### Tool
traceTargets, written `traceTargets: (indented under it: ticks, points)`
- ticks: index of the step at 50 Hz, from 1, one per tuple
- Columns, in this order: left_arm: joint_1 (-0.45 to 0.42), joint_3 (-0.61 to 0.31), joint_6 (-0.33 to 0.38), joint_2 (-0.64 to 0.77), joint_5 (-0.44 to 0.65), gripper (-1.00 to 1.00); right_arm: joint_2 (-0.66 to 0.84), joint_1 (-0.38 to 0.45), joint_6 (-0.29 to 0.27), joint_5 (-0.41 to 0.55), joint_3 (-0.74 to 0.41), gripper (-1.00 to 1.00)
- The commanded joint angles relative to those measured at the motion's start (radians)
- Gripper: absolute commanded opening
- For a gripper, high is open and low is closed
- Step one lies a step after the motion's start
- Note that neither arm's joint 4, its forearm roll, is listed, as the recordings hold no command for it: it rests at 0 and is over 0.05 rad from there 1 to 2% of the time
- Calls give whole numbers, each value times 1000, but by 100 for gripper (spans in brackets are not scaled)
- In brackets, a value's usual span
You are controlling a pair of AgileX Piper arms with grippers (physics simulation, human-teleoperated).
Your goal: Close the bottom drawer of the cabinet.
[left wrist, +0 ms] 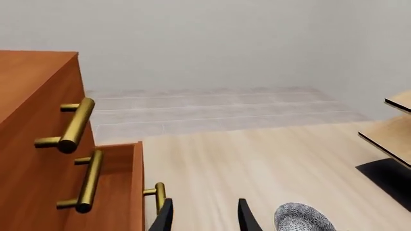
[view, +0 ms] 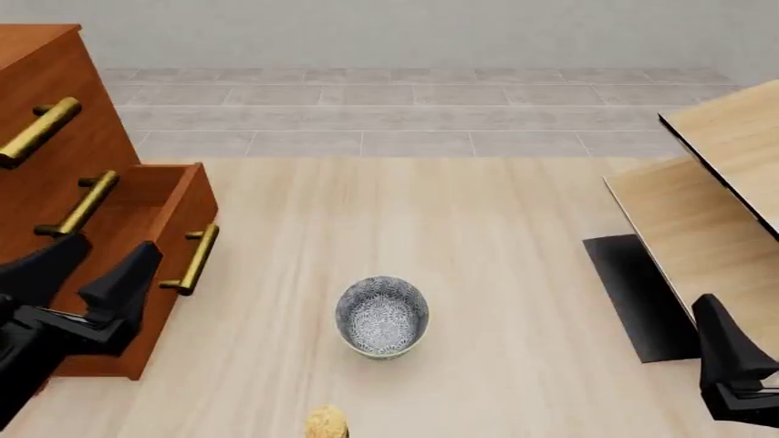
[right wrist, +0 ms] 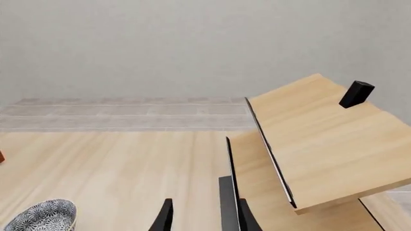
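Plainly unfinished: large reddish-brown wooden cabinet of three drawers [view: 55,137] at the worktop's left edge, with its reddish-brown wooden bottom drawer [view: 152,246] standing well out from the two fronts above, open top showing. Nothing done toward closing yet, as far as can be judged; the whole push inward left to do.

Opposite, on the right, one piece of pale light-wood furniture with a black panel [view: 718,210], tilted slabs in the front view. Between the two, bare stretch of pale wooden worktop [view: 512,274].

Then the arms, two. Left gripper [view: 91,274] on the near side of the open drawer, still short of its face and handle; jaws spread, nothing between them, confirmed in the left wrist view. Right gripper [right wrist: 204,214] low at the right, near the pale furniture, far from the cabinet; jaws likewise parted and empty in its own wrist view.

Smaller things: three brass cylindrical bar handles, one per drawer, the lowest [view: 195,259] on the projecting front. One blue-and-white patterned ceramic bowl [view: 381,316] mid-worktop, well apart from the drawer. One small tan lumpy object [view: 325,422] at the near edge, too cropped to identify.
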Motion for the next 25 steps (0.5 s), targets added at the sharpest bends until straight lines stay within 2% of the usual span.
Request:
traceTargets:
  ticks: [1,6,16,25]
  points:
    - [-64,-25,-14,92,-61,100,1,-1,2,-2,0,100]
    - [-85,-34,-30,121,-77,100,3,-2,4,-4,0,100]
    - [-149,-35,-97,259,-187,100,-4,-3,7,2,-1,100]
    - [-189,-27,-128,355,-277,100,-8,-6,10,5,0,100]
